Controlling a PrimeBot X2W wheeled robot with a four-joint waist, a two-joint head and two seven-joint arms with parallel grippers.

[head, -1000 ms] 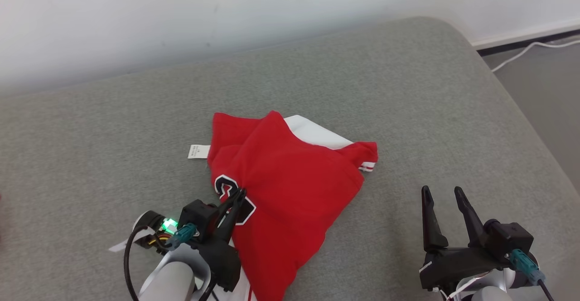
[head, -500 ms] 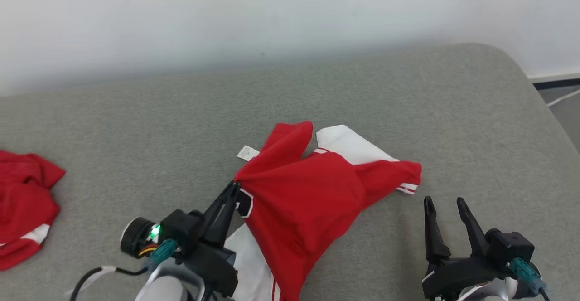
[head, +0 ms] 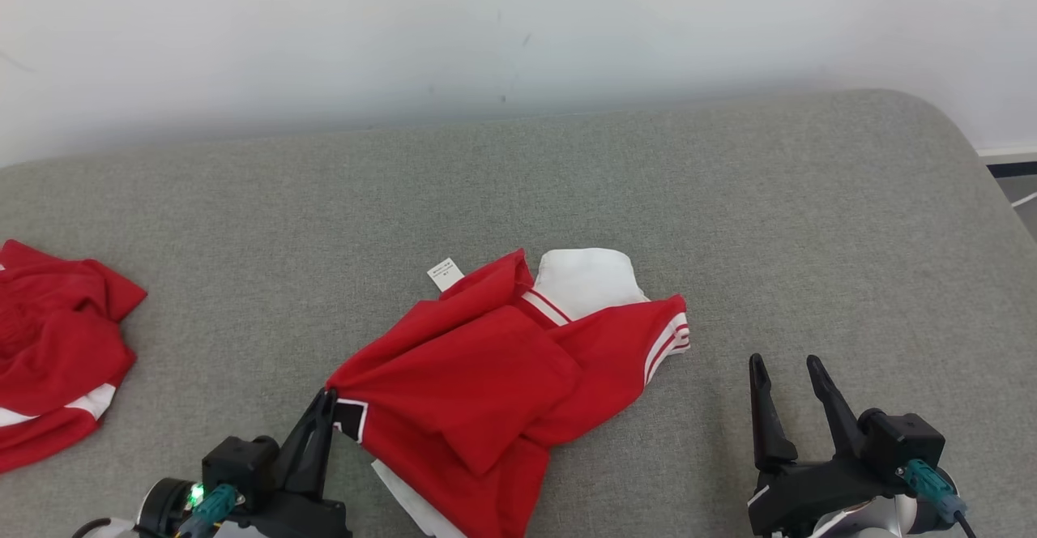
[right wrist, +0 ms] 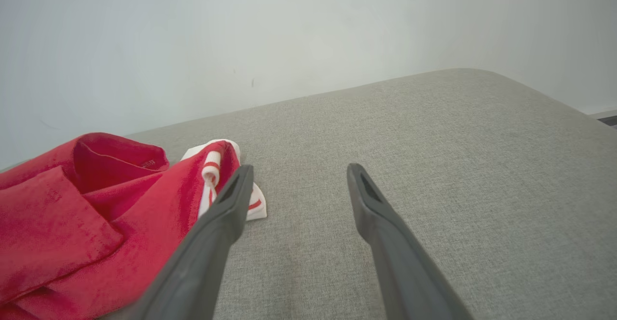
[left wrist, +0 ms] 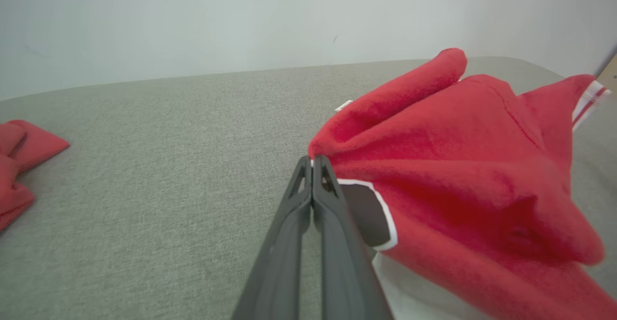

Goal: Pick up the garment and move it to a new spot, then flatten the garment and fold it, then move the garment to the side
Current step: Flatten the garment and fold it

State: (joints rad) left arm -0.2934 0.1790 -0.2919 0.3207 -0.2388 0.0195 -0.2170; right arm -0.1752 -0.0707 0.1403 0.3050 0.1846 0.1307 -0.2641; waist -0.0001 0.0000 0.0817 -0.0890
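The red garment with white trim lies crumpled near the middle of the grey padded surface, one white part poking out at its far edge and a small white label sticking out beside its far-left fold. Its near-left corner, by a black patch edged in white, is pinched in the left pincer, whose two dark fingers are pressed together on the cloth; that arm reaches up from the lower left, fingers slanting forward and to the right. The right pincer hovers just off the garment's right side, fingers spread apart and holding nothing, pointing away from the robot. A second red cloth lies bunched at the far left, well apart, and a pale wall stands behind.
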